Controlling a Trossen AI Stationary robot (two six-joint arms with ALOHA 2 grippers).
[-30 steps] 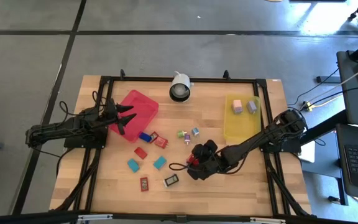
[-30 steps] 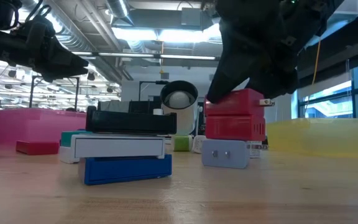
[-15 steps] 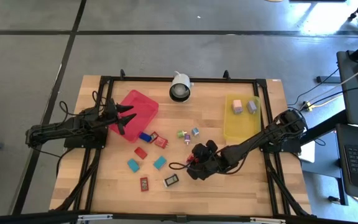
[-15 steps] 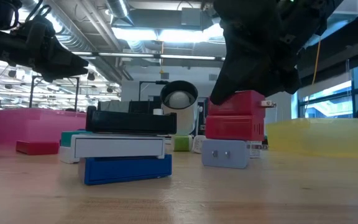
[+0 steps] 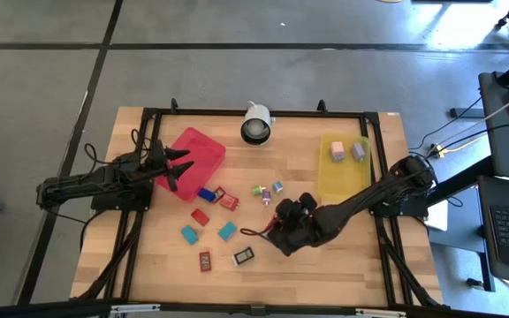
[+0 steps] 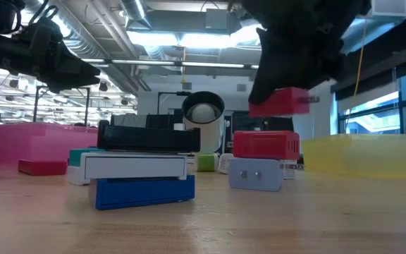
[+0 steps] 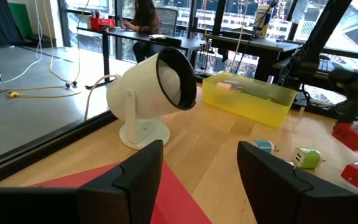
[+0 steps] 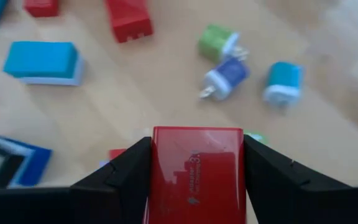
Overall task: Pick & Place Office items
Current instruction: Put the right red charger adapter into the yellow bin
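Red office item [image 8: 197, 168] clenched in right tool [image 8: 197, 186], yellow tray [image 5: 343, 170] holding two pieces

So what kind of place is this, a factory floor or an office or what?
Most likely a robotics lab inside an open-plan office or workshop: a wooden table on a bare concrete floor, exposed ceiling ducts with strip lights, and desks by large windows where a person sits.
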